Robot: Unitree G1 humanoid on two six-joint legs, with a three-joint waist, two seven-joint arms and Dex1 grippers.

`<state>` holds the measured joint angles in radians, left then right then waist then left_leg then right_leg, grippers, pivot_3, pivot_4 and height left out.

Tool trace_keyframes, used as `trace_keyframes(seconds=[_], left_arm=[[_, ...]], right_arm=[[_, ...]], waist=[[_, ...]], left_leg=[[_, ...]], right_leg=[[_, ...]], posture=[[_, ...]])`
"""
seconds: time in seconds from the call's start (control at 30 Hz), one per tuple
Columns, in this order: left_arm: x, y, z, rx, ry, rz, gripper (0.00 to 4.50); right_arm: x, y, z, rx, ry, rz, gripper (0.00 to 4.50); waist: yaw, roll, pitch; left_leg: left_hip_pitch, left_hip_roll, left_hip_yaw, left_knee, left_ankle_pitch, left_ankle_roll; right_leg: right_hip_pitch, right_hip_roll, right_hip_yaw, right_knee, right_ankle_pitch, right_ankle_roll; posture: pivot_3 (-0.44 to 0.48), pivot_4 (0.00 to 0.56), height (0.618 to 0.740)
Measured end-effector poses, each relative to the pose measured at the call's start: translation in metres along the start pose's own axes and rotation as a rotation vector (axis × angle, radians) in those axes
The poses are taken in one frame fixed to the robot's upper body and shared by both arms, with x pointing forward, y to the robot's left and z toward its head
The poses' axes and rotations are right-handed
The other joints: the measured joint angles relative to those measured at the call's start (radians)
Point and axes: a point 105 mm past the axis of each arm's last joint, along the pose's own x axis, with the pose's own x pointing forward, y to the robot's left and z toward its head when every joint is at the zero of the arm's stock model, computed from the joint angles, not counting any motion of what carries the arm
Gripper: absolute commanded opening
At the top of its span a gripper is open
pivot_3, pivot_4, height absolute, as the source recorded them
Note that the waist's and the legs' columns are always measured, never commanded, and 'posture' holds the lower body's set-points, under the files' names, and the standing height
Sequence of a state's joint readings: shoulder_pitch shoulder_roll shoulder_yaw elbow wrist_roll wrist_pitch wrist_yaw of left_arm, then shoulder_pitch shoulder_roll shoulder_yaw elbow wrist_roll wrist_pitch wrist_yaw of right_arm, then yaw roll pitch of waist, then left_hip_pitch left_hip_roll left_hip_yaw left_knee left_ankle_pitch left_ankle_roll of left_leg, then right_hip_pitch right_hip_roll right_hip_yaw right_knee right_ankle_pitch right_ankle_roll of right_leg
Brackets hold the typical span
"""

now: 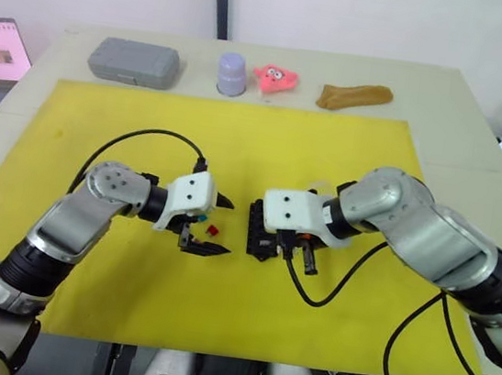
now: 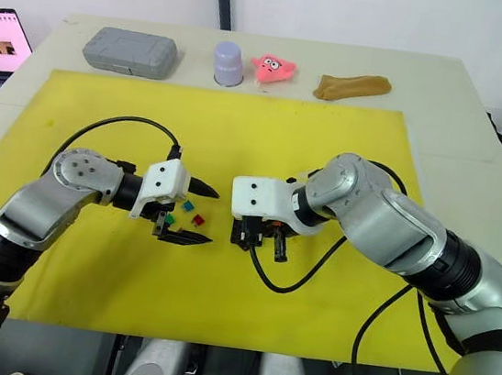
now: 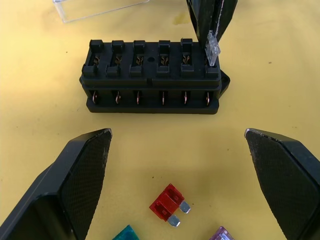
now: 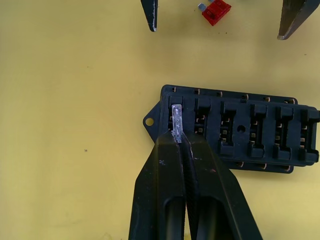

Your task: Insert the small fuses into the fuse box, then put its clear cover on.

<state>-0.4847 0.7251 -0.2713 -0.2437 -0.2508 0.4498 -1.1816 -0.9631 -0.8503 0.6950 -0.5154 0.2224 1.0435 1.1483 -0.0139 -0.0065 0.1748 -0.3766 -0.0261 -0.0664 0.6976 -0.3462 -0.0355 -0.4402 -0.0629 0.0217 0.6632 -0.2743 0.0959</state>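
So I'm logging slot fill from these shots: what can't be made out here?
- How deep the grey fuse sits in the fuse box: right gripper covers it.
- Teal fuse and purple fuse: cut by the left wrist view's edge.
- Clear cover: cut off likewise.

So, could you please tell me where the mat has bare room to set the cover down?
Free: the yellow mat between the grey case row and both arms. Crowded: between the left claw and the fuse box, where fuses lie.
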Motion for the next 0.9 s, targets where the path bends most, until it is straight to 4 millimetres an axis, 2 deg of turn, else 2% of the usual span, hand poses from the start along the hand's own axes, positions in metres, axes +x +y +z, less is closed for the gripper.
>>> trace_keyframes(seconds=[0.9], left_arm=[[0.0022,-0.0005,0.0034,0.007,-0.01,0.007,4.47]], right_arm=[[0.004,0.0011,0.0019,0.011,0.039,-0.012,0.0]], waist=[[-0.001,0.0,0.0]], left_leg=[[0.001,0.0,0.0,0.0,0.0,0.0]], right_leg=[[0.001,0.0,0.0,0.0,0.0,0.0]], posture=[[0.0,0.15,0.74]])
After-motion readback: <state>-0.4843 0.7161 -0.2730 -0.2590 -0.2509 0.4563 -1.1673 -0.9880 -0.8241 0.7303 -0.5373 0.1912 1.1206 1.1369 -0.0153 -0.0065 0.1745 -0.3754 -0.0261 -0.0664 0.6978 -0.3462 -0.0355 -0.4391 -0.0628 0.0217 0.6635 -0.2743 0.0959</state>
